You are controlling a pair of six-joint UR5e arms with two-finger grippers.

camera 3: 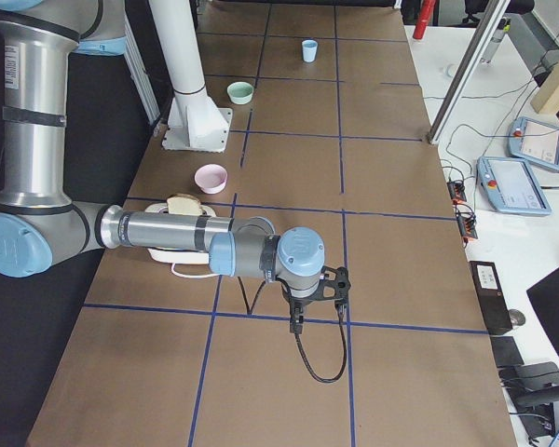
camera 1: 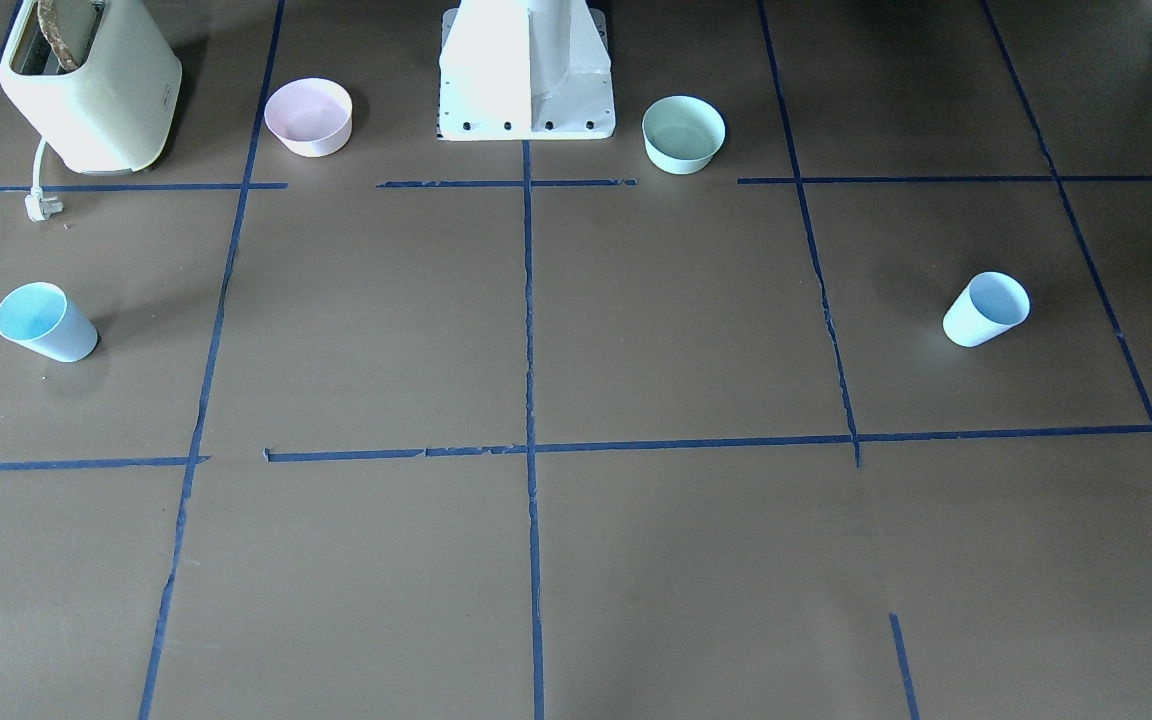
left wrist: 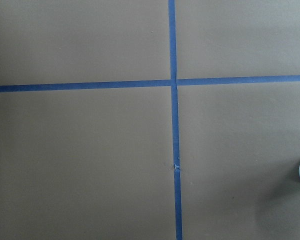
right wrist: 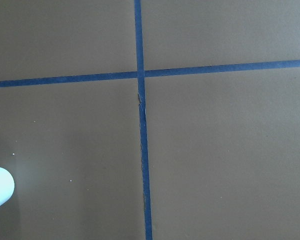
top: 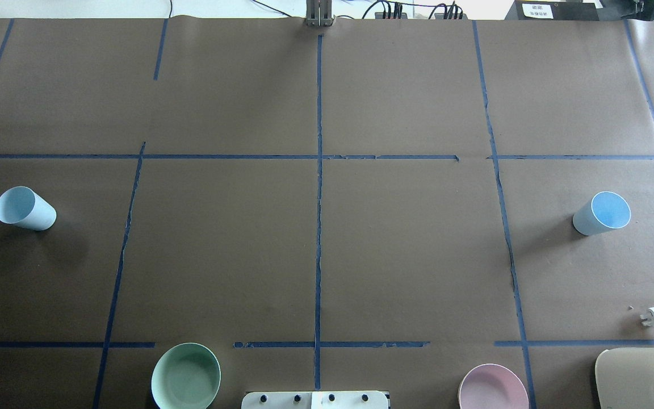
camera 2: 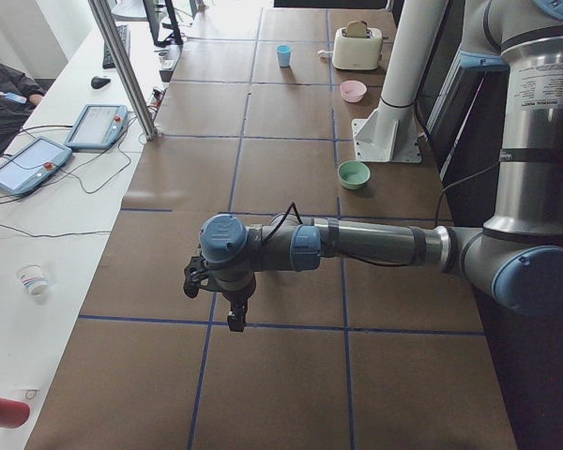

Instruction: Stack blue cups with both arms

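The black two-finger left gripper (camera 2: 235, 317) hangs fingers-down from the grey-silver tubular left arm (camera 2: 366, 242) over the brown paper-covered tabletop (top: 406, 238), towards its left edge. Its fingers are spread open. So are those of the black two-finger right gripper (camera 3: 296, 321) under the grey-silver right arm (camera 3: 158, 230), towards the right edge.

A pale blue tapered plastic cup (top: 25, 208) stands mouth up close to the left edge, about midway along it. A second pale blue cup (top: 601, 213) stands likewise close to the right edge. Along the robot-side edge sit a round mint-green bowl (top: 186, 376), the white metal pedestal base (camera 1: 526, 80) and a round pink bowl (top: 493, 389). A cream toaster (camera 1: 96, 95) holding a bread slice (camera 1: 61, 30) occupies that edge's right corner. Blue tape lines (top: 319, 227) grid the paper.
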